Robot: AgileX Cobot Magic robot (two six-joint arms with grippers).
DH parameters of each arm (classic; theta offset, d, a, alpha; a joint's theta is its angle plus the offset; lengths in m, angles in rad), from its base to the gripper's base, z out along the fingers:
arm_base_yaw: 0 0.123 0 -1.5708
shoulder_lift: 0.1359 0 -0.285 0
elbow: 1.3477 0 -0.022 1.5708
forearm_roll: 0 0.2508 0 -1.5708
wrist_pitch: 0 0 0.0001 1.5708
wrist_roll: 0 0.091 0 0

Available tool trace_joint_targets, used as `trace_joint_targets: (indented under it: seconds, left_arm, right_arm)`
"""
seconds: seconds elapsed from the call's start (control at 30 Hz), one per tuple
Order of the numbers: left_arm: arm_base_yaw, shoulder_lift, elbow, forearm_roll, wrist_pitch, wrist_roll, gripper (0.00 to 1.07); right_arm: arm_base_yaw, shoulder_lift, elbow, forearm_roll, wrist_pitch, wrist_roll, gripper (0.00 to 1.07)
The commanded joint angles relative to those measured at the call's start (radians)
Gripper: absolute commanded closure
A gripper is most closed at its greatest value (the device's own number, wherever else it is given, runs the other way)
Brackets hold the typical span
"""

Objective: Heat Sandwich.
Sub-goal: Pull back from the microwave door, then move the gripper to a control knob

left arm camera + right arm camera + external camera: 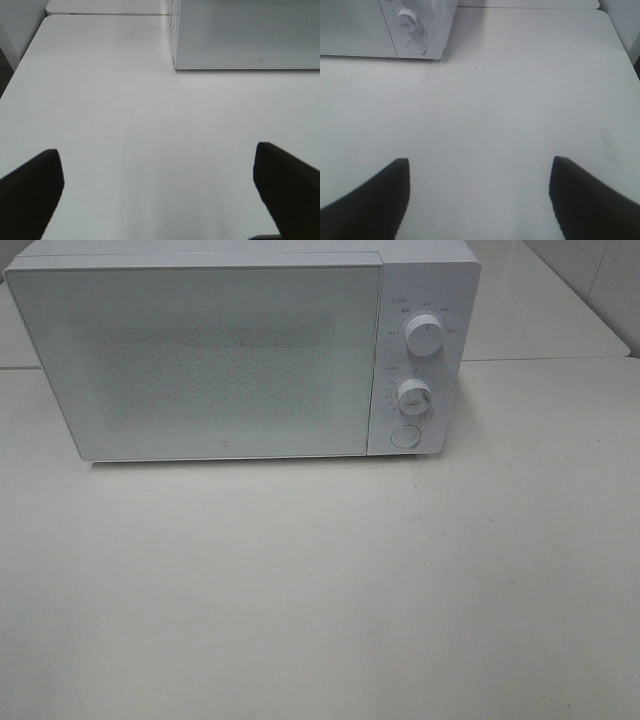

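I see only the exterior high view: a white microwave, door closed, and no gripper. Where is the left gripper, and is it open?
Observer: The left gripper is open and empty, above the table, near the microwave door's corner.
Operator: And the right one?
Observer: The right gripper is open and empty too, facing the microwave's dial side.
Operator: Does a wrist view show the sandwich?
Observer: No, neither shows it.
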Motion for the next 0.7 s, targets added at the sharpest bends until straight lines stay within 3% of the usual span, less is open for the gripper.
trace_joint_targets:
  seconds: [0.03, 0.7]
  left_arm:
    - [-0.006, -0.026, 0.002, -0.008, -0.010, 0.000, 0.09]
    - [-0.006, -0.026, 0.002, -0.008, -0.010, 0.000, 0.09]
  right_arm:
    - [-0.006, -0.020, 0.001, 0.003, -0.012, 0.002, 0.32]
    - [-0.006, -0.020, 0.001, 0.003, -0.012, 0.002, 0.32]
